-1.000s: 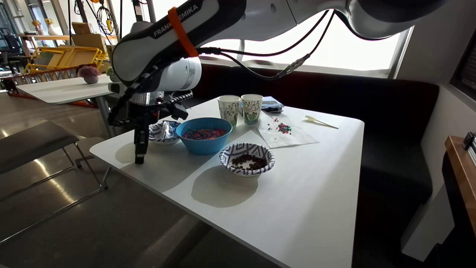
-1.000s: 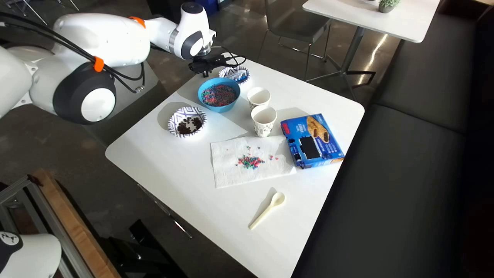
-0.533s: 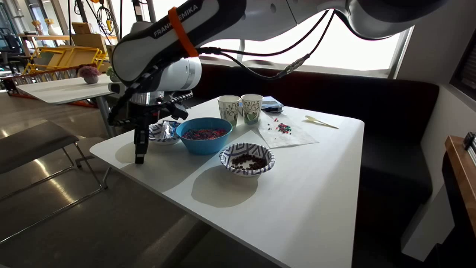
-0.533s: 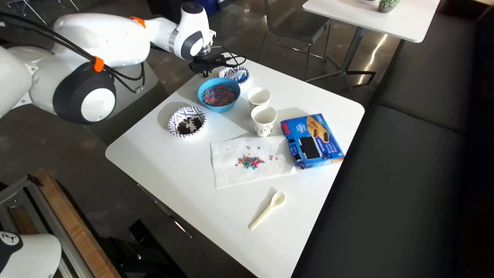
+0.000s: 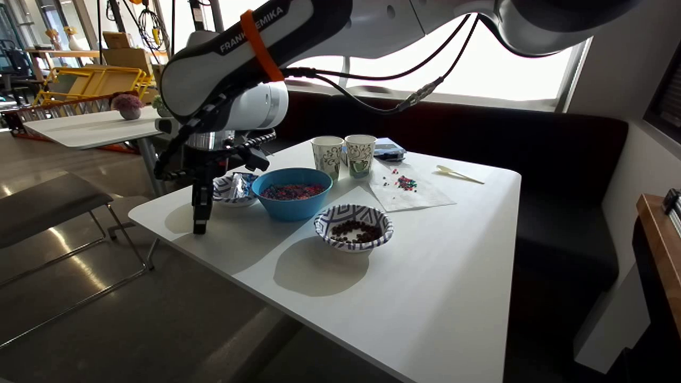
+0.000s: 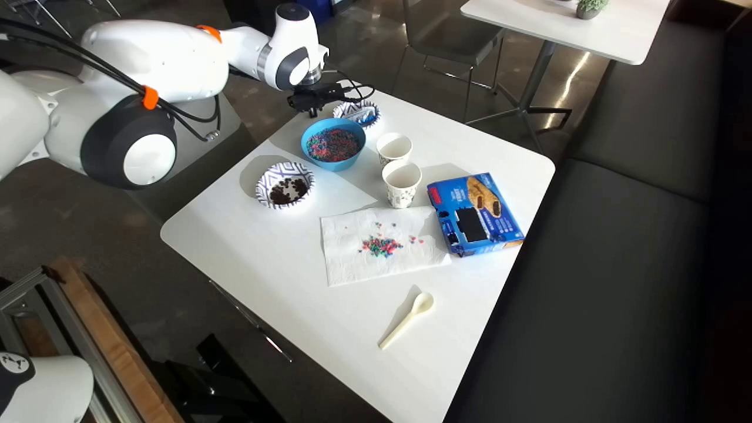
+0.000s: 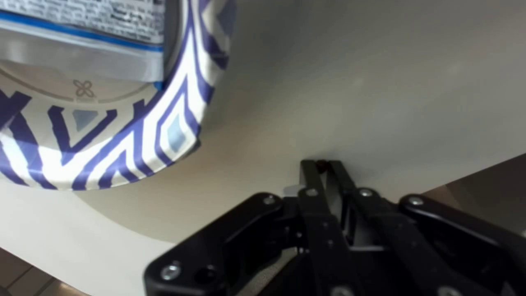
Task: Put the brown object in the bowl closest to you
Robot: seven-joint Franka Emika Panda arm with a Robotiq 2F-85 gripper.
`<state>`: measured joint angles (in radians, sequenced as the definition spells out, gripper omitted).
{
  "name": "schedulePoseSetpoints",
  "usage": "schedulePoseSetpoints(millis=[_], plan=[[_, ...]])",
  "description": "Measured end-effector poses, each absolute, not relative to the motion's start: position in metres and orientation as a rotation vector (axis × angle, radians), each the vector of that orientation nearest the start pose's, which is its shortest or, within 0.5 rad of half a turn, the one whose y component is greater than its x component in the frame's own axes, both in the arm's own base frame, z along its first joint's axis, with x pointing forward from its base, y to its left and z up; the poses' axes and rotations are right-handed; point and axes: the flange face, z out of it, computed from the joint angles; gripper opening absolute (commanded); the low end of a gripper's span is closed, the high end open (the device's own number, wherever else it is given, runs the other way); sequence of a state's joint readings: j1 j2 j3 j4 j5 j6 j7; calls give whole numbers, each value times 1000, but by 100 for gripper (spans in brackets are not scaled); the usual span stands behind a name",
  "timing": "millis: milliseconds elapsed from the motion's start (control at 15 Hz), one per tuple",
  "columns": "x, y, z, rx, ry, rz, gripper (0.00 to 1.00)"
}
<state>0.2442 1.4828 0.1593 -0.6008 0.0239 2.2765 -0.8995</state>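
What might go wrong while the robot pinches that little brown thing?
The little brown thing sits at the tips of the gripper, so it might slip and roll off the nearby table edge. If it heads for the patterned bowl of brown bits, a low swing might bump the nearby blue bowl and spill its colourful bits.

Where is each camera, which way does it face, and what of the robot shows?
In an exterior view: above the table, looking across it toward the window; arm and gripper show.
In an exterior view: above, looking steeply down on the table and blue box; arm and gripper at picture left.
Wrist view: on the wrist, looking past fingers pinching a small brown object to the table and patterned bowl; only the gripper shows.
Both exterior views share the blue bowl and two paper cups.
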Motion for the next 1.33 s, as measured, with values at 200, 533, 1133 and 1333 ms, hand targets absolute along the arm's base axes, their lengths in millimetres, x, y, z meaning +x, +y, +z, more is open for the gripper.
schedulePoseSetpoints(millis=[200, 533, 1133, 1333], plan=[[767, 246, 78, -2545, -1611, -362, 8], [767, 246, 79, -2544, -1613, -365, 8], [767, 249, 80, -2540, -1623, -366, 9], [766, 250, 80, -2540, -1629, -365, 7]])
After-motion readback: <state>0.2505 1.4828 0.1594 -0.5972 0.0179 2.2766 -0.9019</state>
